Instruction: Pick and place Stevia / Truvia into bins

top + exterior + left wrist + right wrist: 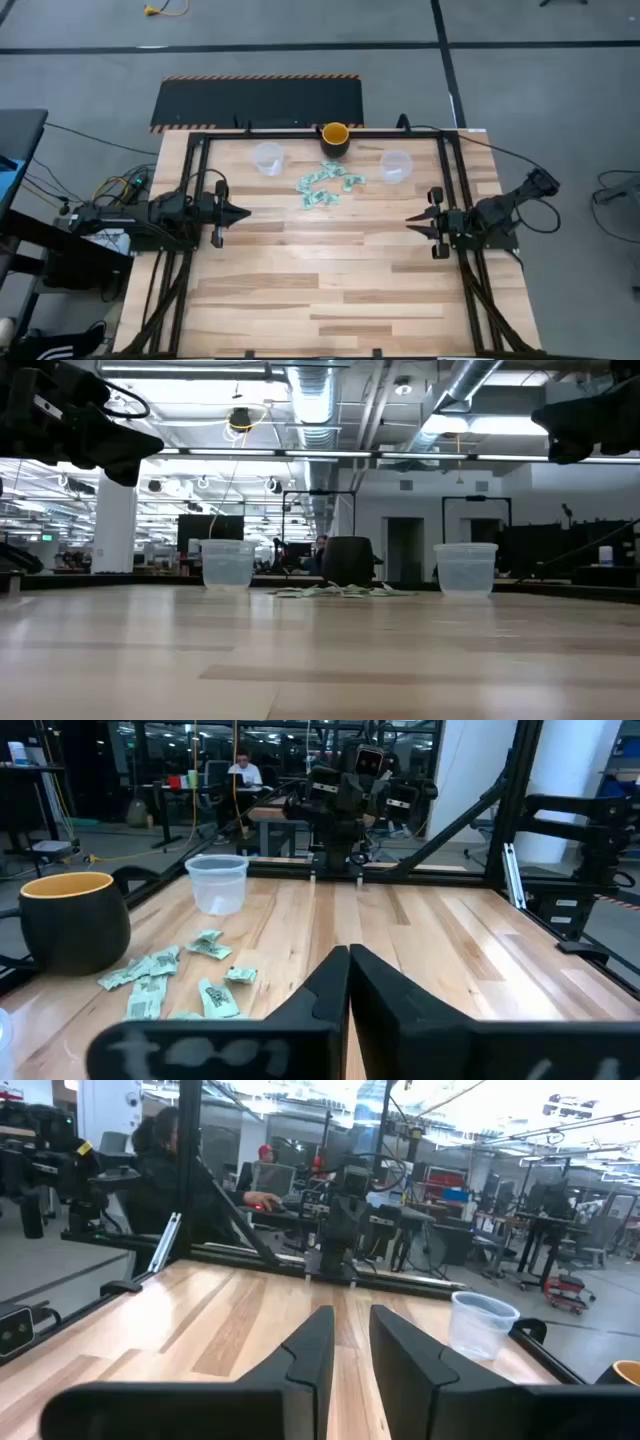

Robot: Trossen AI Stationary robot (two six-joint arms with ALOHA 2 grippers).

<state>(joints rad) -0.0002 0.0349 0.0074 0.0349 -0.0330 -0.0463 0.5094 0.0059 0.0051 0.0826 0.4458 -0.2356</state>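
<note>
Left gripper (243,212) is closed and empty; right gripper (410,218) stands slightly parted, also empty. Both hang well back from the sachets (325,187), which lie heaped between the two clear cups (267,158), likely for easy reach.

Open-plan robotics lab: exposed ceiling ducts (315,395), desks, monitors.

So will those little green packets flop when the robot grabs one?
Probably a bit. The packets look thin, flat and papery, so one may bend in the fingers. They look very light and lie overlapping in a loose pile, so a nudge could slide several along the smooth wooden table.
</note>
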